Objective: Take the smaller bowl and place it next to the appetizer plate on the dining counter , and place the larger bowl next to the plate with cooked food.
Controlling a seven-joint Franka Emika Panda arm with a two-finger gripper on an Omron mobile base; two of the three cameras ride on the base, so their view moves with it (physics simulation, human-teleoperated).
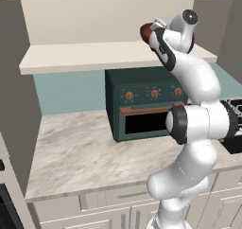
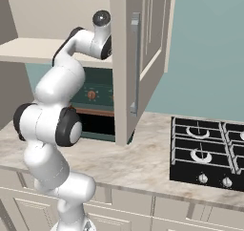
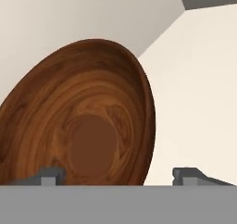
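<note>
The smaller bowl [image 3: 88,126] is glossy reddish-brown wood and sits on the pale cabinet shelf [image 1: 94,55], seen close up in the hand view. In the left base view the bowl [image 1: 145,31] peeks out just left of the raised hand. My gripper [image 3: 118,177] is open. One fingertip [image 3: 46,176] is in front of the bowl's inside, and the other [image 3: 190,176] is outside its rim, so the rim lies between them. No contact is visible. The larger bowl, both plates and the dining counter are out of view.
A dark green toaster oven [image 1: 144,107] stands on the marble counter [image 1: 80,152] under the shelf. The open cabinet door [image 2: 138,58] hangs just right of the arm. A black stove top [image 2: 209,151] lies at the right.
</note>
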